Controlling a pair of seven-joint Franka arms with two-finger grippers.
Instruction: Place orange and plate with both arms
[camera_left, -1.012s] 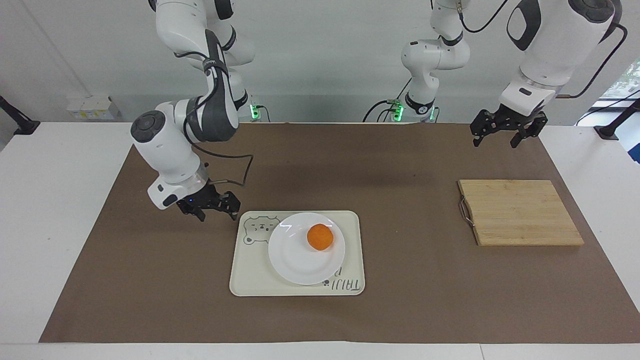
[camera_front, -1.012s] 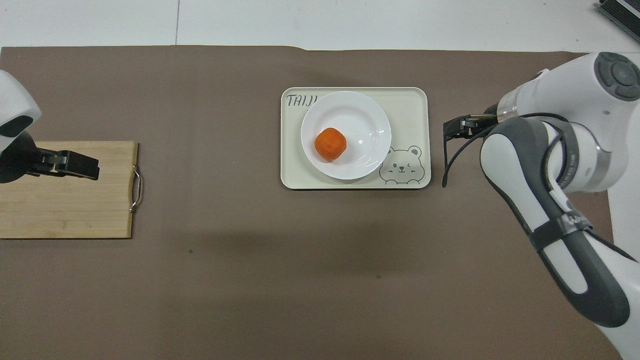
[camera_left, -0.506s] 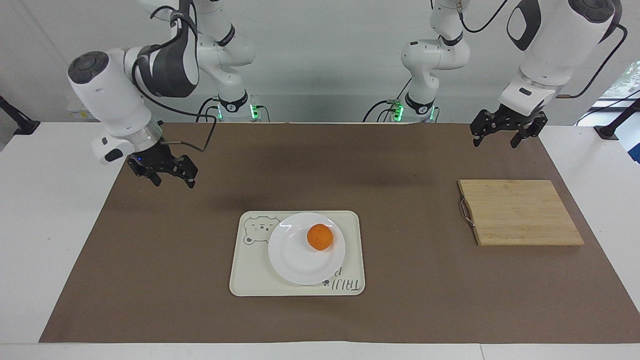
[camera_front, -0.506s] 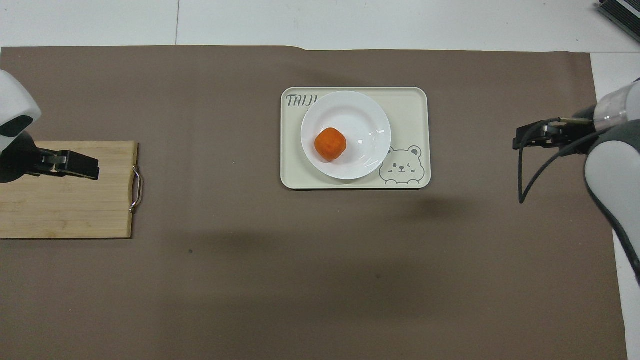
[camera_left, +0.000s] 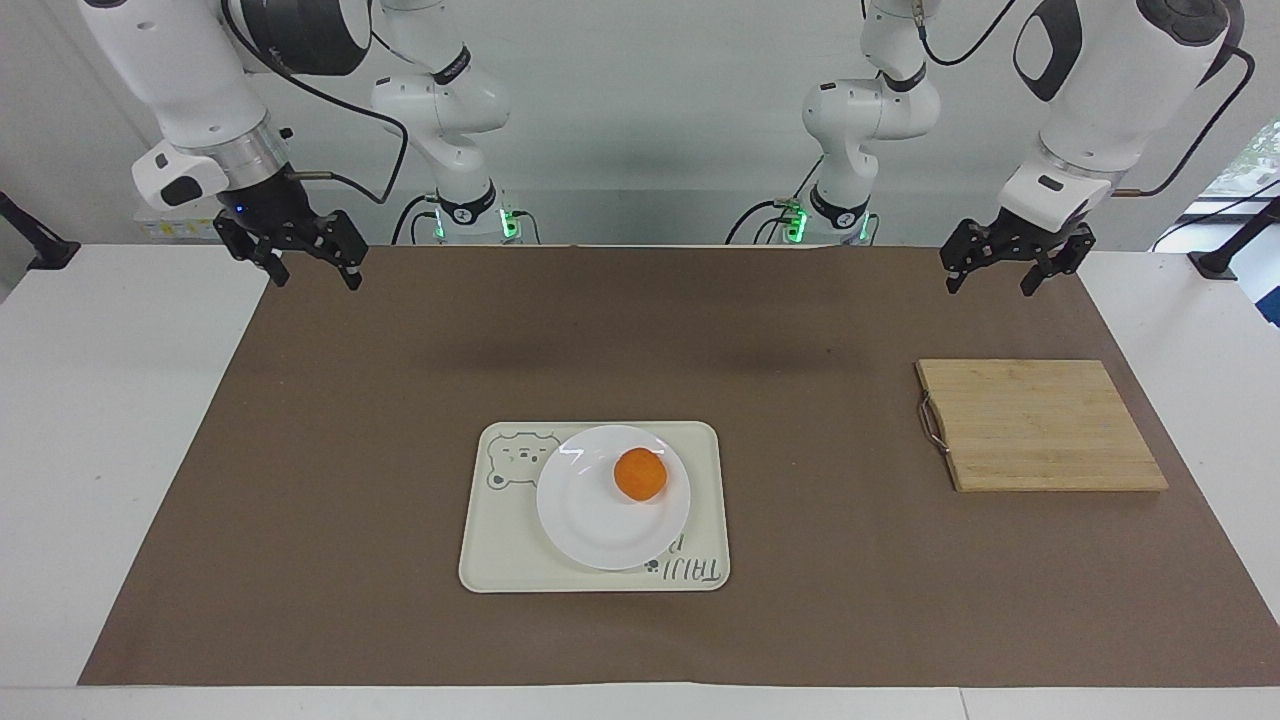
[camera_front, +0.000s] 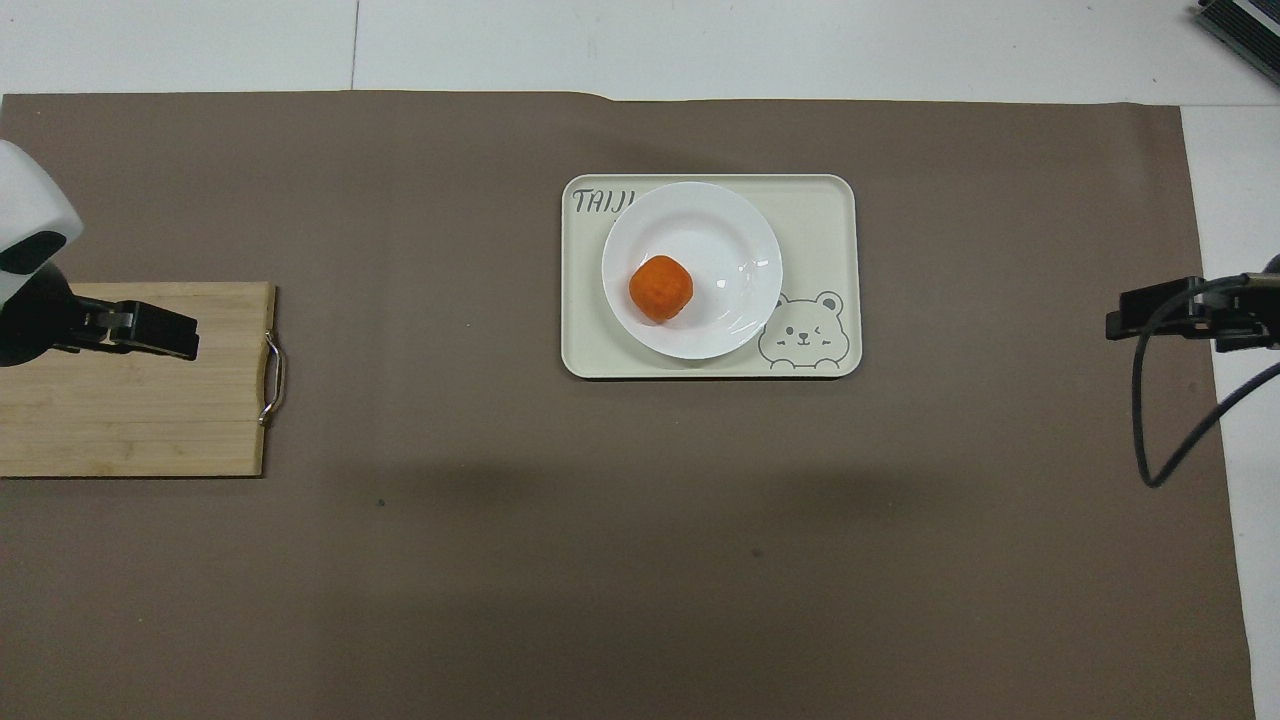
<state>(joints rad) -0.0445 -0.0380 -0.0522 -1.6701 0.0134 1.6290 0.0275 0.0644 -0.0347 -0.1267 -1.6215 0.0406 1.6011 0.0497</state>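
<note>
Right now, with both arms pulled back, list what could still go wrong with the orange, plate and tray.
1. The orange sits loose and off-centre on the plate; a nudge could roll it off.
2. The plate just rests on the tray, so bumping the tray might tip or slide it.
3. The left claw hangs over the mat near the board, the right claw over the mat's edge; both are open and empty, so neither steadies anything.

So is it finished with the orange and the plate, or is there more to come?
It looks done. The orange sits on the plate, and the plate rests on the bear tray. Nothing is in hand: the right gripper and the left gripper both hang open and empty, raised near the mat's robot-side corners. Nothing visibly remains.
</note>
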